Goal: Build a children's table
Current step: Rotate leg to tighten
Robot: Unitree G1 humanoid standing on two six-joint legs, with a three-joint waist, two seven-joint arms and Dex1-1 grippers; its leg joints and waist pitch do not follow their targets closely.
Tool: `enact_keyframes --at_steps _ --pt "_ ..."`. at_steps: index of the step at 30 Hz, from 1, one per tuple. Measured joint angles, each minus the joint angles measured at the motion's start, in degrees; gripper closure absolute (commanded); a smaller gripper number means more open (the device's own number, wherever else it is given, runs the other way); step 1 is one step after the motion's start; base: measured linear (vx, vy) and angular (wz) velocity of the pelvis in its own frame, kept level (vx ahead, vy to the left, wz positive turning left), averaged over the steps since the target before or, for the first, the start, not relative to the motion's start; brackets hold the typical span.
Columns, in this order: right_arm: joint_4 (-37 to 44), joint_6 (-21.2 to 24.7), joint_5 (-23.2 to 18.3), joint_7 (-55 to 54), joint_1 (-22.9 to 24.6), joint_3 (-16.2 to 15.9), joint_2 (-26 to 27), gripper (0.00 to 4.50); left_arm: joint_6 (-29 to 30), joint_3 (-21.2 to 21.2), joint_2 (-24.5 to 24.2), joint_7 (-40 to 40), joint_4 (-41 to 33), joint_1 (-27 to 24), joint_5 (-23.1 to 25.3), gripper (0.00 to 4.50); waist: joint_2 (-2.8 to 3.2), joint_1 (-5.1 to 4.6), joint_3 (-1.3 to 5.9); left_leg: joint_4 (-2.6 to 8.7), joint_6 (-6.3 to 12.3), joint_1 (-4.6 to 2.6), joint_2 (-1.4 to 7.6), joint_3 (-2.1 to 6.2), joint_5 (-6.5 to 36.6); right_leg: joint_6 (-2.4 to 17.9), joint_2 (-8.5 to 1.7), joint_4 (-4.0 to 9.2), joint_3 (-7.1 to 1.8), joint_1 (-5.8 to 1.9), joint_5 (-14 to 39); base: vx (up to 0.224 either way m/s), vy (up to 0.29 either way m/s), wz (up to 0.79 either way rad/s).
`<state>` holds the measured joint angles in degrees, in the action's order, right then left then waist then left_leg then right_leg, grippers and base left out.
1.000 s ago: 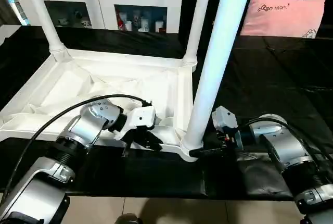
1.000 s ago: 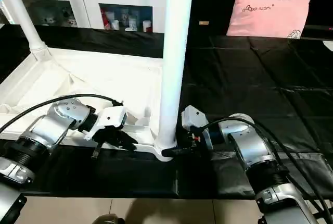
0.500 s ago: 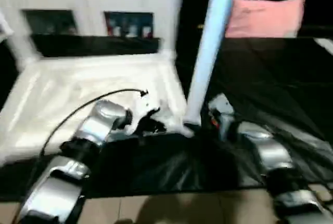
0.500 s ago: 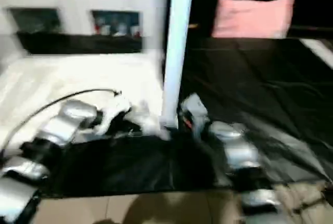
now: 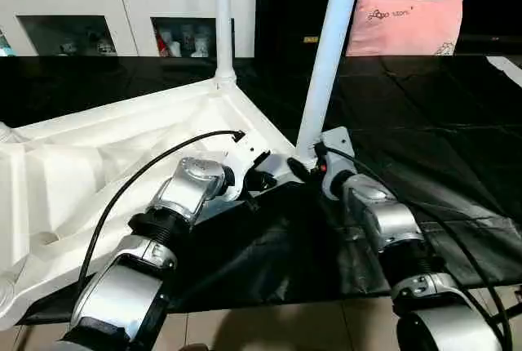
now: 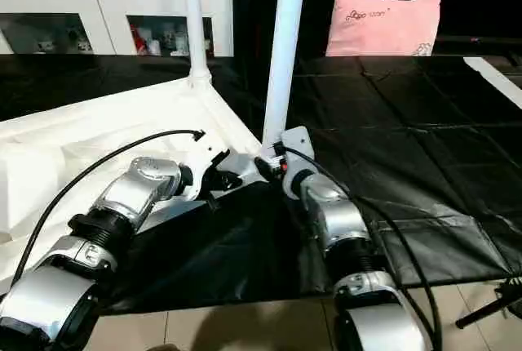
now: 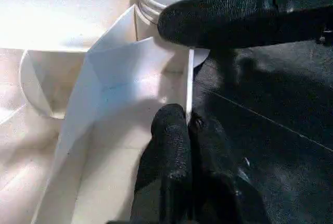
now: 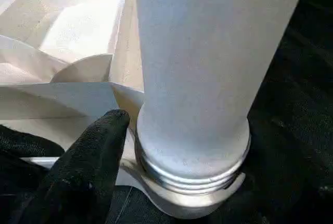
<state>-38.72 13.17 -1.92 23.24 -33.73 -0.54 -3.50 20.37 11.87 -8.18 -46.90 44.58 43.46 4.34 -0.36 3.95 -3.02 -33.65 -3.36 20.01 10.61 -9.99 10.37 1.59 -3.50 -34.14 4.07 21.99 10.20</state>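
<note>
Tabletop on black sheet, cabinet behind

So the whole work area is covered in black plastic sheeting, kinda wrinkly with fold lines. A pink pillow with some small print on it sits at the back. To the left of that there's a white cabinet with glass doors, little knick-knacks inside. Tan tile floor up front.
</note>
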Motion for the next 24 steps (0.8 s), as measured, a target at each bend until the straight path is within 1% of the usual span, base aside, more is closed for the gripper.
enact_keyframes --at_steps 1,3,6,8,10,11,13,15,17,19,20,22,24 --pt "0.3 -0.3 0.0 0.6 0.2 0.0 0.0 0.60 -0.5 0.3 -0.3 -0.4 -0.1 0.0 0.1 4.50 0.00 0.09 0.00 0.08 -0.01 0.00 0.02 0.00 0.0 0.0 0.01 -0.01 0.02 0.03 0.0 0.000 0.000 0.00" --pt "0.4 -1.0 0.1 1.4 0.5 -0.1 -0.1 0.41 -1.3 0.6 -0.8 -1.3 -0.1 -0.1 0.2 4.50 0.00 0.21 0.00 0.17 -0.01 0.01 0.02 0.00 0.0 0.0 0.02 -0.03 0.03 0.06 0.0 0.000 0.000 0.00" --pt "2.2 -2.5 0.0 6.5 1.9 -1.6 -2.6 0.13 -3.4 1.7 -2.7 -4.2 -1.1 -0.5 0.3 4.50 -0.03 0.46 -0.02 0.42 -0.02 0.14 0.02 -0.02 0.0 0.1 0.03 0.01 0.04 0.25 -0.1 0.000 0.000 0.00" --pt "4.1 -3.4 -0.2 13.1 3.1 -3.6 -6.6 0.02 -4.8 2.6 -4.6 -7.3 -2.1 -0.9 0.2 4.50 -0.03 0.81 -0.02 0.56 -0.01 0.26 0.03 -0.04 0.0 0.1 0.05 -0.01 0.05 0.41 -0.1 0.000 0.000 0.00" --pt "6.0 -4.0 -0.4 19.4 4.2 -5.6 -9.6 0.02 -6.3 2.7 -6.5 -10.0 -3.0 -1.6 0.0 4.50 -0.03 1.16 -0.02 0.66 0.09 0.50 0.12 -0.04 -0.1 0.1 0.12 -0.05 0.09 0.69 -0.1 0.000 0.000 0.00" --pt "6.2 -4.1 -0.5 20.1 4.3 -5.7 -9.5 0.02 -6.7 2.8 -6.8 -10.6 -3.1 -1.6 0.0 4.50 -0.03 1.15 -0.02 0.66 0.15 0.61 0.15 -0.04 -0.1 0.1 0.15 -0.11 0.10 0.85 -0.1 0.000 0.000 0.00" --pt "7.1 -5.2 -0.8 24.3 4.6 -6.2 -12.1 0.02 -8.6 3.4 -8.9 -13.3 -3.5 -1.8 0.1 4.50 -0.01 1.22 -0.01 0.56 0.25 0.89 0.16 -0.04 -0.2 0.2 0.15 -0.26 0.11 1.13 -0.1 0.000 0.000 0.00" --pt "7.7 -6.9 -1.3 31.0 4.7 -7.5 -15.6 0.02 -11.4 4.2 -10.9 -17.9 -4.4 -3.0 -0.3 4.50 -0.02 1.37 -0.02 0.47 0.25 0.99 0.18 -0.04 -0.2 0.2 0.15 -0.25 0.12 1.16 -0.1 0.000 0.000 0.00" --pt "8.6 -8.1 -2.3 36.2 4.7 -7.8 -18.2 0.02 -13.3 4.9 -12.6 -22.2 -5.5 -3.7 -0.8 4.50 -0.02 1.57 -0.02 0.36 0.19 1.03 0.19 -0.05 -0.1 0.2 0.14 -0.25 0.12 1.16 -0.1 0.000 0.000 0.00" --pt "9.1 -8.7 -2.9 40.1 4.6 -8.1 -19.4 0.02 -14.4 5.9 -13.9 -25.9 -6.2 -4.2 -1.3 4.50 -0.02 2.10 -0.02 0.27 0.07 1.02 0.19 -0.04 0.0 0.2 0.12 -0.28 0.12 1.13 -0.1 0.000 0.000 0.00" --pt "9.4 -8.8 -3.3 42.6 4.6 -8.8 -20.4 0.02 -14.9 6.4 -14.3 -27.3 -6.4 -4.2 -1.4 4.50 -0.02 2.43 -0.02 0.20 0.05 1.02 0.19 -0.05 0.0 0.2 0.12 -0.30 0.11 1.13 -0.1 0.000 0.000 0.00" --pt "10.2 -8.8 -4.2 47.5 4.7 -10.1 -22.0 0.02 -16.2 7.5 -15.5 -30.4 -7.0 -4.3 -1.3 4.50 -0.03 2.77 -0.03 0.11 0.05 1.03 0.19 -0.04 0.0 0.2 0.10 -0.33 0.11 1.10 -0.1 0.000 0.000 0.00" --pt "10.7 -8.9 -4.6 49.5 4.6 -10.4 -22.3 0.02 -16.9 7.8 -16.1 -31.7 -7.1 -4.4 -1.3 4.50 -0.04 2.77 -0.03 0.07 0.04 1.03 0.19 -0.04 0.0 0.2 0.10 -0.34 0.10 1.09 -0.1 0.000 0.000 0.00"
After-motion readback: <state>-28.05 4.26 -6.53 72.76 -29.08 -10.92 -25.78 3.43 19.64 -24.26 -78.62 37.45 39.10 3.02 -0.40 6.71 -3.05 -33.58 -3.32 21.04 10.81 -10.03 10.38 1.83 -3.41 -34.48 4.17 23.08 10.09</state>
